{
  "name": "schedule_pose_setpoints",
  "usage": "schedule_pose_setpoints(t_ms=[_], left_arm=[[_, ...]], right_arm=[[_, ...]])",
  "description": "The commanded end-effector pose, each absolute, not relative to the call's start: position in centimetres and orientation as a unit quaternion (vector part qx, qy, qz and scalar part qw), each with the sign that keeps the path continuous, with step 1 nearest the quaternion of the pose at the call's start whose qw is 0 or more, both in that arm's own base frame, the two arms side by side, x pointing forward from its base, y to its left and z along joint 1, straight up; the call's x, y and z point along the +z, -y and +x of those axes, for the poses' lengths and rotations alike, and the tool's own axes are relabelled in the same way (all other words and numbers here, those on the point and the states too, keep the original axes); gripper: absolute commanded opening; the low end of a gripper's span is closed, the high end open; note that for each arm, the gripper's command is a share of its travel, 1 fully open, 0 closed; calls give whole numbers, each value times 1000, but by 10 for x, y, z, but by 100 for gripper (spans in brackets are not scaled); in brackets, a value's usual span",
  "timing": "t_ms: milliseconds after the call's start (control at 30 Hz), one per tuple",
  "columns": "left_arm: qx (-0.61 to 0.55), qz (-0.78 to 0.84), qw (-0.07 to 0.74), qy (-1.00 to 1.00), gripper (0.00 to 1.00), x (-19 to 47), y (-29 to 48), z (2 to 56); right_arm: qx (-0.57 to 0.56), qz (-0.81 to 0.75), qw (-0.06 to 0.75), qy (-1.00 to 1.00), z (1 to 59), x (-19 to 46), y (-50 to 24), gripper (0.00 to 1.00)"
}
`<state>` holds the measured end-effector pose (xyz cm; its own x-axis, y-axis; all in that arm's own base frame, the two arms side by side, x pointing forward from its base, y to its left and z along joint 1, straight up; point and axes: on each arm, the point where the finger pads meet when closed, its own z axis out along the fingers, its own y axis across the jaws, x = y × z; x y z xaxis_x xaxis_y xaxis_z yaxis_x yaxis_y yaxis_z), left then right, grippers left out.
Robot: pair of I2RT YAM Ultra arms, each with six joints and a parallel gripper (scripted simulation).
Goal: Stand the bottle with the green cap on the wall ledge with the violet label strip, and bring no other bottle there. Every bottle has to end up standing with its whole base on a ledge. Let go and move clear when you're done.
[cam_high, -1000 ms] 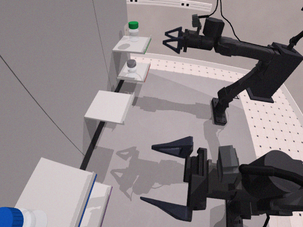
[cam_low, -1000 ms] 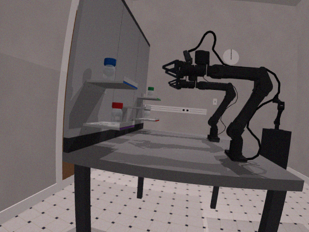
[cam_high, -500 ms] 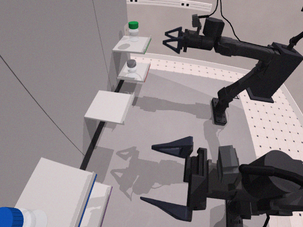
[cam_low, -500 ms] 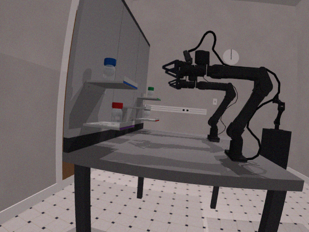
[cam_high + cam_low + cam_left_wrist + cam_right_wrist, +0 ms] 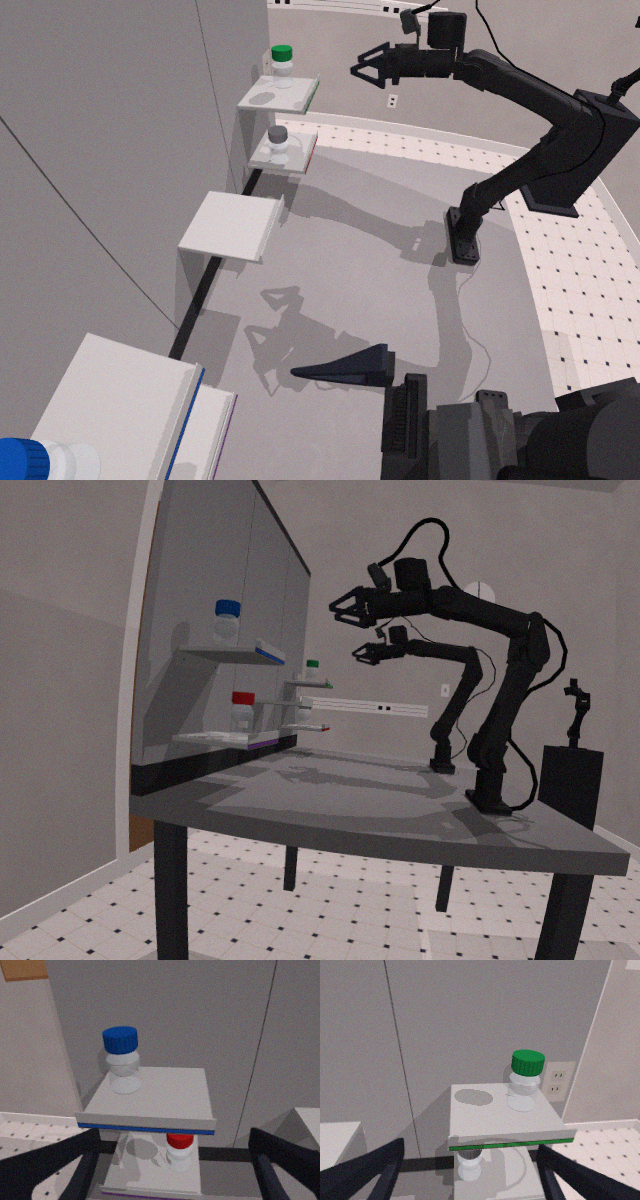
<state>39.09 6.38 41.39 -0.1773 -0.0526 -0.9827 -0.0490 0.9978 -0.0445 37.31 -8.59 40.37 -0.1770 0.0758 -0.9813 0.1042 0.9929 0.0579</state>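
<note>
The green-capped bottle point(image 5: 282, 66) stands on the top far ledge with a green strip point(image 5: 276, 95); it also shows in the right wrist view point(image 5: 525, 1080). My right gripper point(image 5: 361, 66) is open and empty in the air in front of that ledge, apart from it. The ledge with the violet strip point(image 5: 209, 439) is the low near one point(image 5: 155, 1180); a red-capped bottle point(image 5: 179, 1152) stands on it. My left gripper point(image 5: 343, 609) is open and empty, facing that ledge from a distance.
A blue-capped bottle point(image 5: 121, 1060) stands on the blue-strip ledge point(image 5: 150, 1097) right above the violet one. A grey-capped bottle point(image 5: 278, 144) stands on the red-strip ledge point(image 5: 290, 155) under the green one. A bare ledge point(image 5: 230, 224) juts out between them.
</note>
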Motion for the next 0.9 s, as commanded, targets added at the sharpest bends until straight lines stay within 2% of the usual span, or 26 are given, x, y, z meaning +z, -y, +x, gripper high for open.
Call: schedule_pose_setpoints(t_ms=[0, 467, 867], left_arm=[[-30, -14, 606, -795, 100, 413, -60, 388], [-15, -44, 582, -812, 100, 450, -118, 398], [-8, -44, 593, -804, 100, 462, -124, 400]], right_arm=[[23, 35, 599, -800, 369, 400, 81, 100], [-5, 87, 567, -819, 365, 427, 161, 100], [-16, 91, 575, -813, 366, 435, 169, 100]])
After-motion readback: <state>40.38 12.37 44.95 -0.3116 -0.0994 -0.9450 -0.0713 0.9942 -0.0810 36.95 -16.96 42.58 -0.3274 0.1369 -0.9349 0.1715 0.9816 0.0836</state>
